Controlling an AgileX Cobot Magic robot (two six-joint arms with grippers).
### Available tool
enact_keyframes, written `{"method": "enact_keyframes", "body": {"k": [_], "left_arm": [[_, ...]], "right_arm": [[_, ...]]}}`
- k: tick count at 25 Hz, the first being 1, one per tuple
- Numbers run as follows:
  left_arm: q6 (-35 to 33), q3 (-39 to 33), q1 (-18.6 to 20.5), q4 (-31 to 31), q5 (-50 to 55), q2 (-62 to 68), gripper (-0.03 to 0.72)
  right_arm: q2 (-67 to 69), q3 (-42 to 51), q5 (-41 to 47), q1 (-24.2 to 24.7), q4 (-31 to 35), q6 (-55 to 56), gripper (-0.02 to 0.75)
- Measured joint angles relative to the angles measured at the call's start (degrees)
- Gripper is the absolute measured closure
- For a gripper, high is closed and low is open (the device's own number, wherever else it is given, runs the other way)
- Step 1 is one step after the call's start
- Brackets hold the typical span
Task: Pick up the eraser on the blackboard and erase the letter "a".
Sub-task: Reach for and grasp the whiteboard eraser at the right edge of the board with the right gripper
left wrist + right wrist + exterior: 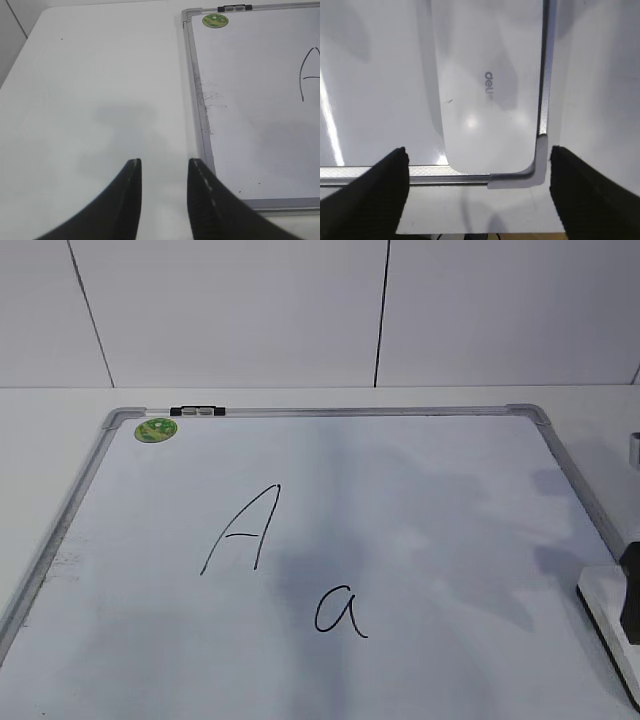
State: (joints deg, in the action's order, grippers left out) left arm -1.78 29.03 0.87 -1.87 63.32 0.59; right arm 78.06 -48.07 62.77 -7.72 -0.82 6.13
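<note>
Still at pickup: right tool (479,165) spread wide, empty, over the white rounded plastic eraser (490,90) at the grey-framed whiteboard's (330,411) near-right corner; next, lower, straddle, clamp, carry left to handwritten lowercase "a" (340,612); left tool (164,167) part-open, empty over worktop (100,75).

The left gripper (163,200) has two matte black fingers (127,202) that curve and taper to narrow tips, with fine ribbing along their inner faces. The right gripper (479,192) has broader black fingers (375,195), blunt-ended, their surface covered in a fine ribbed texture.
</note>
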Motion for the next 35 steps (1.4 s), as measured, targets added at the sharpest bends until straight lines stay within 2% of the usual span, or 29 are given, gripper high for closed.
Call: {"method": "enact_keyframes", "body": {"k": [15, 35], "left_arm": [[0.0, 0.0, 0.0, 0.0, 0.0, 0.0, 0.454], [0.0, 0.0, 0.0, 0.0, 0.0, 0.0, 0.454]], "right_arm": [[6.6, -0.2, -4.8, 0.0, 0.0, 1.3, 0.058], [10.0, -0.3, -6.8, 0.0, -2.7, 5.0, 0.058]]}}
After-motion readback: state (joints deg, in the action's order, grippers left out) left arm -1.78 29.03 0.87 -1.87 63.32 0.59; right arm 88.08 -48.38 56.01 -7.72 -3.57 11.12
